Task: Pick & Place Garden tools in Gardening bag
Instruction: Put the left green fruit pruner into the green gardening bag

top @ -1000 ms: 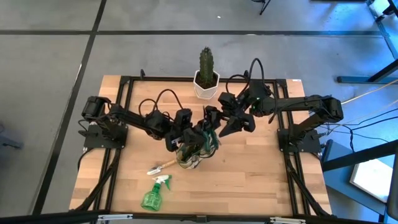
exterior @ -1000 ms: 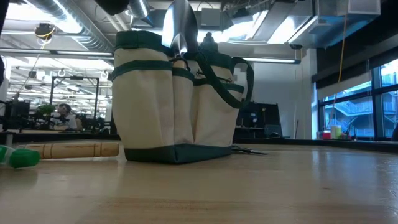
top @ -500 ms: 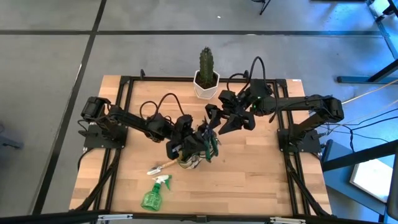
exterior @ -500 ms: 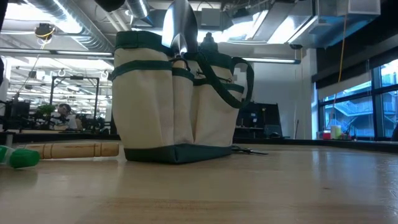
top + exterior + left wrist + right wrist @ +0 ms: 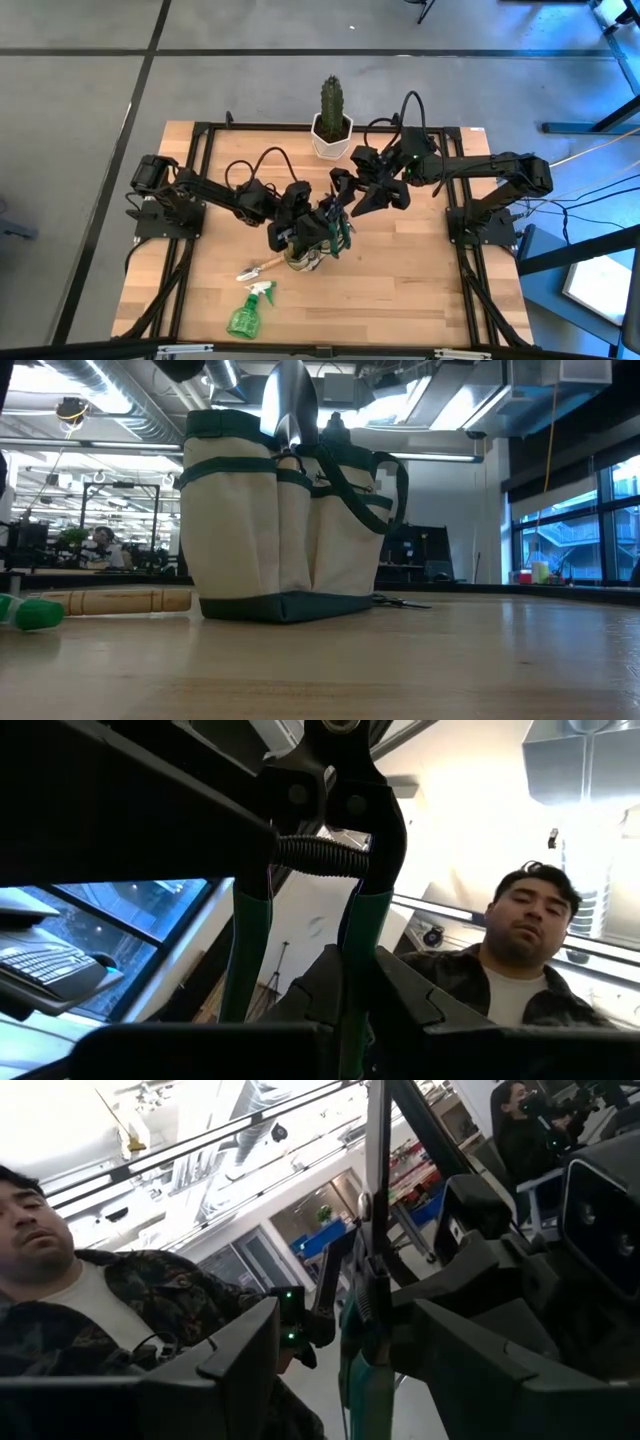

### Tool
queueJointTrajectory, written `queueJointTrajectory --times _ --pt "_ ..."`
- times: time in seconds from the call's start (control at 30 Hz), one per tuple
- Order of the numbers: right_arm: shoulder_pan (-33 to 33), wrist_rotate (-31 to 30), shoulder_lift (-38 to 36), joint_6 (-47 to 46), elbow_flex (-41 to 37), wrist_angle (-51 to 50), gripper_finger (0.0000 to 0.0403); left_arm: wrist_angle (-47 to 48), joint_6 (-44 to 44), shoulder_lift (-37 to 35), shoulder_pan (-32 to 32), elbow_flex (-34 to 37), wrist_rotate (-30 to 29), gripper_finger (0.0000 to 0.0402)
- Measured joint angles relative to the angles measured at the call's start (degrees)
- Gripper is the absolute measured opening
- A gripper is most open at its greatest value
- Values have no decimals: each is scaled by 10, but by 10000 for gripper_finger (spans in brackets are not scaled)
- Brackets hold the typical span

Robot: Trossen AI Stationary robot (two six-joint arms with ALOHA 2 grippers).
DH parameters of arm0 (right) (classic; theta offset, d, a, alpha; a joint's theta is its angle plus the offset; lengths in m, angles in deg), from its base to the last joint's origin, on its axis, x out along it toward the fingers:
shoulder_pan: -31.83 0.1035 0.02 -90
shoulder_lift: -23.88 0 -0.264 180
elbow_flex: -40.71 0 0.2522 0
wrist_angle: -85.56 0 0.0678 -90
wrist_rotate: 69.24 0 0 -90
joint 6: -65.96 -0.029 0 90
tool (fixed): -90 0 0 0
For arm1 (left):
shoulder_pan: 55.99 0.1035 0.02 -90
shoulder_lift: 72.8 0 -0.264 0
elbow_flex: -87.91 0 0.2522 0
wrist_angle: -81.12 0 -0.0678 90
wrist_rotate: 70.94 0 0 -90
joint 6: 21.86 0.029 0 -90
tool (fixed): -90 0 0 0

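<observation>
High view, left gripper point(image 5: 322, 222) pinching shears point(image 5: 340, 232) over gardening bag point(image 5: 306, 252)

One gardening bag point(image 5: 312, 243) stands on the table point(image 5: 420, 280). One green spray bottle point(image 5: 245, 314) lies on the tabletop. One wooden-handled tool point(image 5: 262, 267) lies beside the bag. One silver trowel blade point(image 5: 288, 402) projects from the bag top. One pair of shears point(image 5: 310, 870) with green handles appears in the left wrist view. One cactus point(image 5: 331, 105) in one white pot. Two robot arms. Two persons are visible beyond the table.
</observation>
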Motion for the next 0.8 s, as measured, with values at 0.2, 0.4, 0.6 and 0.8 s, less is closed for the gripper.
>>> queueJointTrajectory --times 0.2,0.4,0.6,0.8 --pt "0 8 0 0 0 -1 228 -1 -13 0 6 0 3 24" --pt "0 -8 0 -1 0 -2 228 -1 -17 0 13 0 2 24" --pt "0 -20 0 -3 0 -2 226 -1 -17 0 13 0 2 24" --pt "0 -20 1 -4 0 0 200 -1 -16 0 13 0 0 24"
